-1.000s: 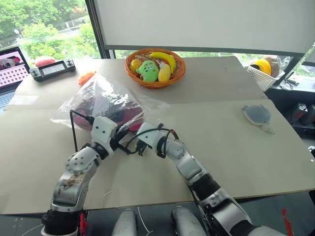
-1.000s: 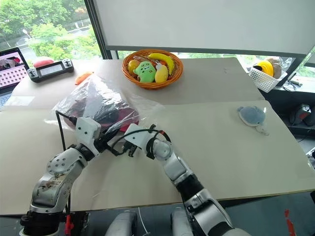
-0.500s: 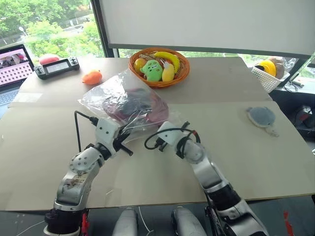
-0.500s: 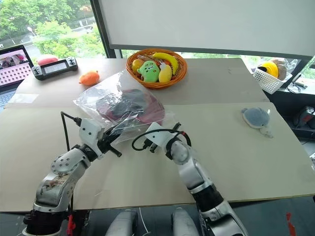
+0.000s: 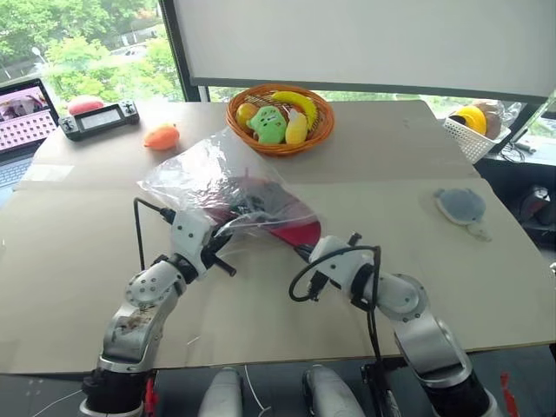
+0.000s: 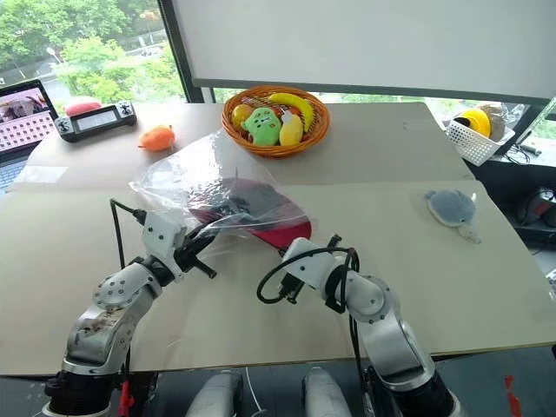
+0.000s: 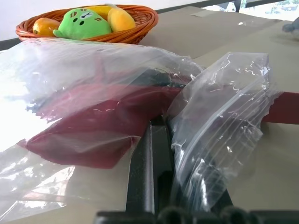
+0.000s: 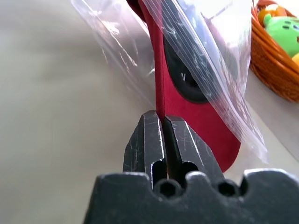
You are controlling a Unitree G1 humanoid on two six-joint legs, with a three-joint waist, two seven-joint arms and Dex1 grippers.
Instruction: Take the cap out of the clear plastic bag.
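The right tool [image 8: 161, 122] is clamped shut on the red brim of the cap [image 5: 291, 229], which protrudes from the clear plastic bag [image 5: 204, 174] mid-tabletop. The left tool [image 7: 161, 140] pinches the bag's edge. The brim points toward the right arm, the extraction direction.
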